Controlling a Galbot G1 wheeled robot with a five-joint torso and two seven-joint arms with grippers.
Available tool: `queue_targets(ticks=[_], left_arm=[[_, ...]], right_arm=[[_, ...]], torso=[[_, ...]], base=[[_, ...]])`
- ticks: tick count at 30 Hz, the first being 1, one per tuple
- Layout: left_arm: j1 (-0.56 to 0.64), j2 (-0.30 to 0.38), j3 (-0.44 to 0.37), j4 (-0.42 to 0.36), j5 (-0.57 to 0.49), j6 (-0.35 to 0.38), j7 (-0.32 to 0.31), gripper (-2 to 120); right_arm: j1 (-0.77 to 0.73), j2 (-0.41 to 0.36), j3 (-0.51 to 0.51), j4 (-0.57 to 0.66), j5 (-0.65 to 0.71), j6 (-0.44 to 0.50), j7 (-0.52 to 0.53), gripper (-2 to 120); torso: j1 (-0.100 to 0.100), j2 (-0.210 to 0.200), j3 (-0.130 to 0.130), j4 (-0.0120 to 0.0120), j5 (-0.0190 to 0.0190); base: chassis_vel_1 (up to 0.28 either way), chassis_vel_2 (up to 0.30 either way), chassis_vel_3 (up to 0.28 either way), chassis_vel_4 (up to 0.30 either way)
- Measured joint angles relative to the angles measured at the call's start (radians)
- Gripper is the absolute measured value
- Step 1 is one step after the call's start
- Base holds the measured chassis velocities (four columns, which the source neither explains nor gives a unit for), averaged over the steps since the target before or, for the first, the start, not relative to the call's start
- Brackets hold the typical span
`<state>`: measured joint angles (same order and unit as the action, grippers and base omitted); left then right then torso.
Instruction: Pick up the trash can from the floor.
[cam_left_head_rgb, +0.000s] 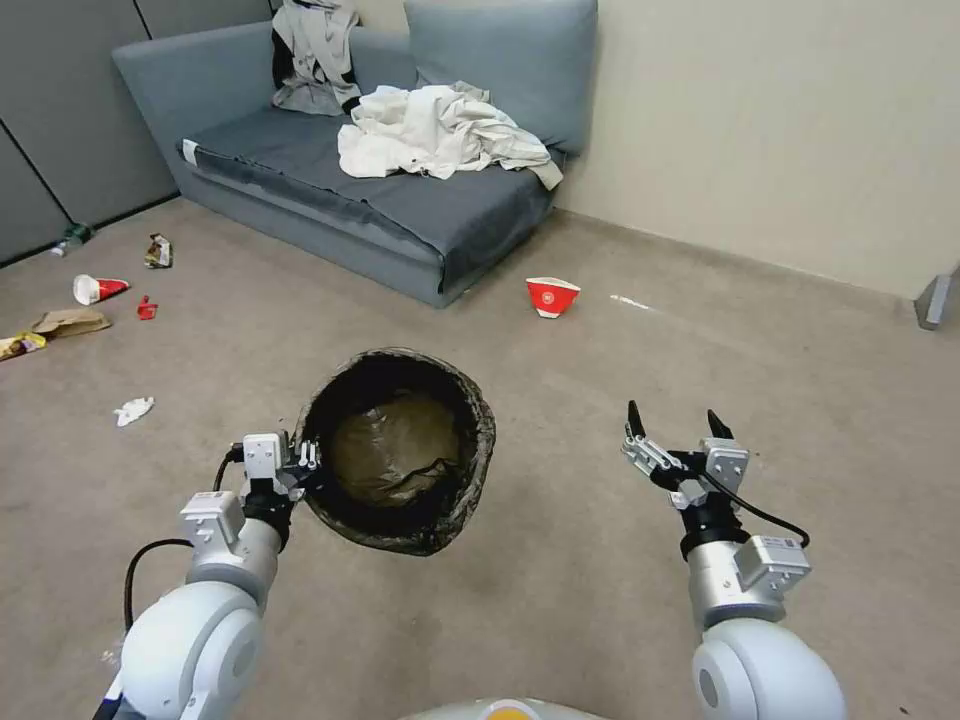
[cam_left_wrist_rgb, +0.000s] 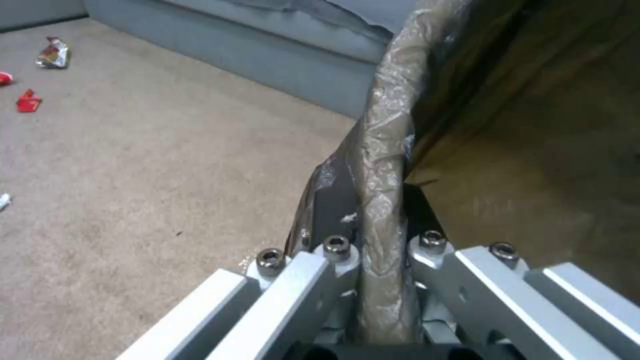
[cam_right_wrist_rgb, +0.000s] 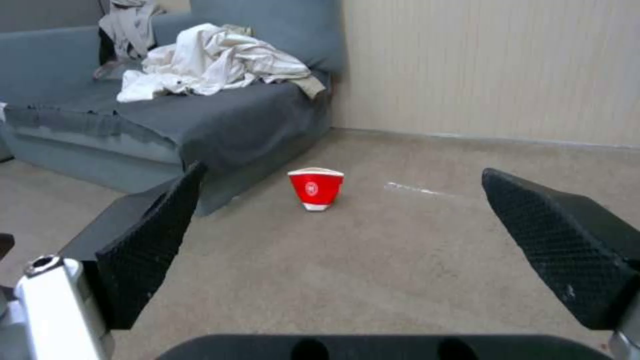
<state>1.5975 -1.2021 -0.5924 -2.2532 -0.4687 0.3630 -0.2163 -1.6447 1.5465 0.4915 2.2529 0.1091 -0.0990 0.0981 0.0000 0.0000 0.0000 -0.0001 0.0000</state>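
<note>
Left gripper is pinching the left rim of the trash can, one finger sitting inside the liner and one outside, as the left wrist view is showing with the crinkled rim running up between the metal fingers. The can is hanging near the robot, left of centre, and it looks lifted and tipped rather than standing on the floor, though I cannot tell for sure whether its far side is touching the carpet. Its long axis is leaning back toward the robot, so the open mouth is facing up and toward the head camera, with the bottom pointing down and away toward the sofa. The main risk is coming from the grip itself: the fingers are clamping a thin rim through slick plastic at a single point, so the liner may be slipping over the rim, or the can may be swinging and twisting out under its own weight. Right gripper is waiting spread wide and empty on the right, well apart from the can, facing the red bowl.
</note>
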Motion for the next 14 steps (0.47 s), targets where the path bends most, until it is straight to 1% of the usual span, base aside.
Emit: queue_targets(ticks=[14], left_arm=[[0.001, -0.009, -0.001, 0.011, 0.001, 0.001, -0.001, 0]], right_arm=[[0.000, -0.004, 0.001, 0.002, 0.000, 0.000, -0.001, 100]], torso=[[0.000, 0.000, 0.000, 0.0000, 0.0000]], base=[[0.000, 0.000, 0.000, 0.000]])
